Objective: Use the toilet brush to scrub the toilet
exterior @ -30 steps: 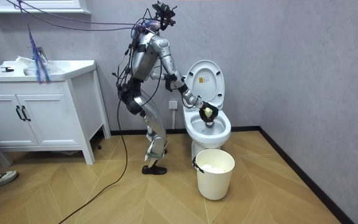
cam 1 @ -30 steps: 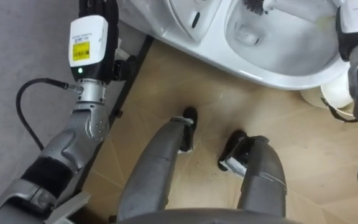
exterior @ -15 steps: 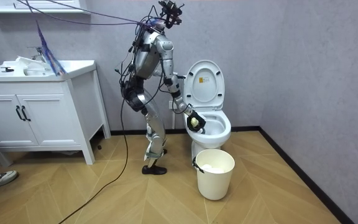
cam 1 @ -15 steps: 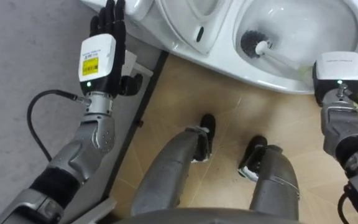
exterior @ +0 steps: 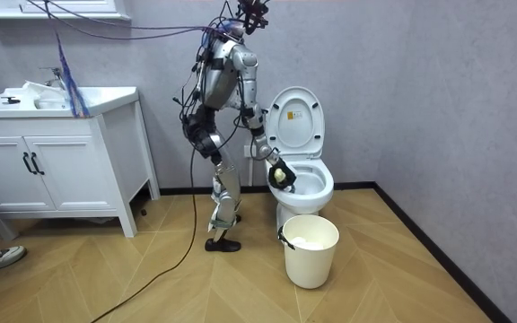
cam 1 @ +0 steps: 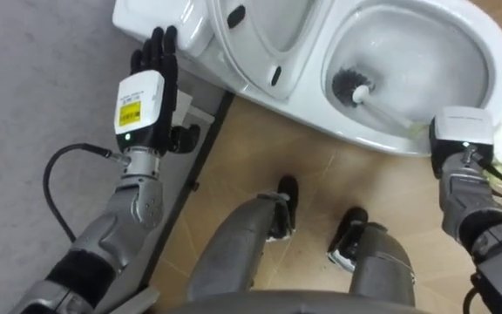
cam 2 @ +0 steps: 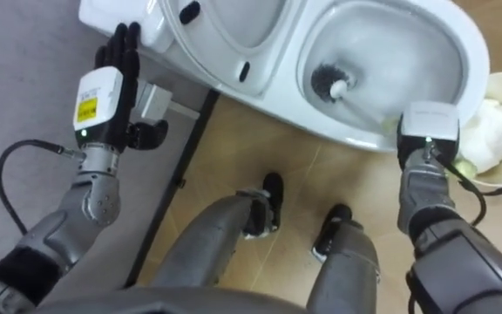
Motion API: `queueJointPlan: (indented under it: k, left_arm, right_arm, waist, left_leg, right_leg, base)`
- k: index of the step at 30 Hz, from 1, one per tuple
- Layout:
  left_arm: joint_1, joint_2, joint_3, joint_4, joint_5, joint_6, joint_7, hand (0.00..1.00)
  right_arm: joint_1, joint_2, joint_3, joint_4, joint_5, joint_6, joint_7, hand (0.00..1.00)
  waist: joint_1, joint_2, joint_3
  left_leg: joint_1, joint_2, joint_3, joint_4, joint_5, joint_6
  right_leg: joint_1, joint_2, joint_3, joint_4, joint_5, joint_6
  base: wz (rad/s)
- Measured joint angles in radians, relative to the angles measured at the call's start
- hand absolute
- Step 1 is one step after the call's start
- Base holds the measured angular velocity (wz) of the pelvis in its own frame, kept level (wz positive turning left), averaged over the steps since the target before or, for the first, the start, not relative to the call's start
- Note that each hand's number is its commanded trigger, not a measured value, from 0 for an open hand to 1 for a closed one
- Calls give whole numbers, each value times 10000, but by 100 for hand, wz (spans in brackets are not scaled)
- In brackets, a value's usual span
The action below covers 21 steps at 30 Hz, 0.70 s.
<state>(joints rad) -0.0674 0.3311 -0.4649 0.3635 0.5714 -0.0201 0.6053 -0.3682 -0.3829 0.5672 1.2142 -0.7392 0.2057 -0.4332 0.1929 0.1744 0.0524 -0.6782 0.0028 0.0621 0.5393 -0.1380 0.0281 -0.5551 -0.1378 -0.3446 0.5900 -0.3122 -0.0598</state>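
Note:
The white toilet [cam 1: 486,52] has its lid [cam 1: 260,35] raised, and I stand at its side. The toilet brush [cam 1: 349,85] has its dark head down in the bowl. Its white handle runs back over the near rim into my right hand [cam 1: 460,139], which is shut on it. The same brush [cam 2: 325,83] and right hand [cam 2: 427,126] show in the right eye view. My left hand [cam 1: 153,65] is open, its straight fingers up against the side of the tank [cam 1: 146,17]. In the room view my right hand [exterior: 279,175] sits at the bowl's near edge.
A pale waste bin [exterior: 310,249] with white paper in it stands on the wooden floor in front of the toilet [exterior: 299,170], close to my right arm. A white sink cabinet [exterior: 52,152] is at the room view's left. The grey wall lies along my left.
My body has straightened from a forward lean, shifting the eye view. My right hand has drawn back from over the bowl to its near rim, brush head still inside.

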Motion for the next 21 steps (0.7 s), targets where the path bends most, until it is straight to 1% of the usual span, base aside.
queueJointPlan:
  k: [1, 2, 3, 4, 6, 8, 10, 12, 13, 15, 16, 17, 18, 19, 20, 21]
  left_arm:
    - [18, 10, 42, 6, 4, 0, -13, 0]
    - [47, 14, 188, 40, 12, -20, -28, 0]
    - [52, 12, 326, 116, 11, -83, -28, 0]
    - [48, 12, 361, 160, 10, -106, -43, 0]
    - [59, 11, 488, 197, 5, -110, -231, 0]
    - [138, 15, 672, 197, -1, -112, -349, 0]
    - [172, 9, 836, 174, 27, -174, -476, 0]
    - [421, 2, 1142, 167, 225, -248, -508, 0]
    - [520, 2, 1196, 164, 265, -248, -525, 0]
    - [1098, -1, 1494, 81, 302, -256, -712, 0]
    - [1230, -2, 1539, 80, 300, -254, -748, 0]
    - [1537, -38, 1676, 78, 332, -256, -789, 0]
    - [1887, -81, 1818, 79, 352, -255, -803, 0]
    - [2081, -104, 1914, 80, 346, -260, -835, 0]
    - [2457, -107, 2098, 89, 310, -247, -938, 0]
    - [2786, -113, 2274, 127, 291, -229, -1044, 0]
  right_arm:
    - [56, -20, -7, 75, 8, -81, 4, 100]
    - [220, 41, -14, 124, 100, -245, 16, 100]
    - [321, 87, -113, 139, 248, -441, 103, 100]
    - [398, 116, -140, 193, 277, -510, 145, 100]
    - [684, 200, -440, 364, 428, -746, 440, 100]
    - [800, 209, -625, 547, 452, -930, 709, 100]
    - [913, 185, -859, 708, 561, -1004, 922, 100]
    - [1287, 192, -1208, 678, 740, -1138, 1130, 100]
    - [1420, 192, -1283, 643, 742, -1205, 1167, 100]
    - [1886, 230, -1542, 404, 768, -1338, 1390, 100]
    - [2011, 230, -1638, 350, 778, -1394, 1467, 100]
    - [2341, 251, -1803, 307, 836, -1507, 1542, 100]
    - [2639, 309, -1968, 220, 944, -1535, 1565, 100]
    - [2809, 362, -2057, 175, 1031, -1528, 1595, 100]
    - [3134, 472, -2217, 20, 1157, -1526, 1692, 100]
    - [3385, 546, -2401, -99, 1139, -1527, 1814, 100]
  waist:
    - [-23, -84, -4]
    - [-51, -294, -8]
    - [-67, -495, 7]
    - [-82, -572, 15]
    - [-195, -879, 11]
    - [-253, -1031, 2]
    - [-241, -1116, -10]
    - [-298, -1270, -79]
    - [-311, -1304, -110]
    - [-343, -1413, -200]
    - [-369, -1435, -210]
    - [-423, -1501, -255]
    - [-453, -1540, -280]
    - [-453, -1585, -311]
    - [-466, -1657, -381]
    - [-483, -1705, -414]
  left_leg:
    - [110, -8, 16, -85, 0, 0]
    - [329, -44, 30, -260, 2, -3]
    - [518, -54, 21, -335, 6, -10]
    - [621, -52, 6, -357, 6, -11]
    - [1024, -70, -112, -412, 6, -12]
    - [1363, -84, -120, -530, 6, -12]
    - [1650, -96, -127, -673, 6, -12]
    - [2066, -87, -90, -905, 5, -11]
    - [2175, -91, -94, -966, 6, -11]
    - [2640, -137, -121, -1170, 6, -11]
    - [2766, -154, -135, -1215, 6, -11]
    - [3066, -172, -175, -1388, 6, -11]
    - [3398, -179, -177, -1495, 5, -11]
    - [3544, -178, -178, -1541, 4, -11]
    - [3853, -177, -178, -1696, 4, -12]
    - [4117, -179, -184, -1793, 1, -14]
  right_leg:
    - [78, -3, 12, -21, -5, 10]
    - [213, -36, 17, -39, -34, 19]
    - [383, -39, 5, -75, -46, 22]
    - [497, -32, -21, -115, -47, 22]
    - [1007, -11, -100, -318, -48, 43]
    - [1364, 8, -104, -477, -29, 83]
    - [1670, 30, -118, -643, -3, 133]
    - [2038, 16, -121, -813, 25, 194]
    - [2152, 26, -119, -903, 40, 219]
    - [2656, 30, -172, -1196, 85, 277]
    - [2803, 49, -172, -1297, 99, 301]
    - [3105, 72, -169, -1478, 122, 345]
    - [3481, 132, -202, -1773, 160, 403]
    - [3665, 159, -204, -1920, 195, 419]
    - [4018, 211, -230, -2203, 261, 437]
    - [4340, 270, -205, -2439, 306, 458]
  base:
    - [0]
    - [0]
    - [4]
    - [8]
    - [7]
    - [0]
    - [2]
    - [0]
    - [0]
    - [0]
    - [4]
    - [11]
    - [7]
    - [3]
    - [-3]
    - [-7]
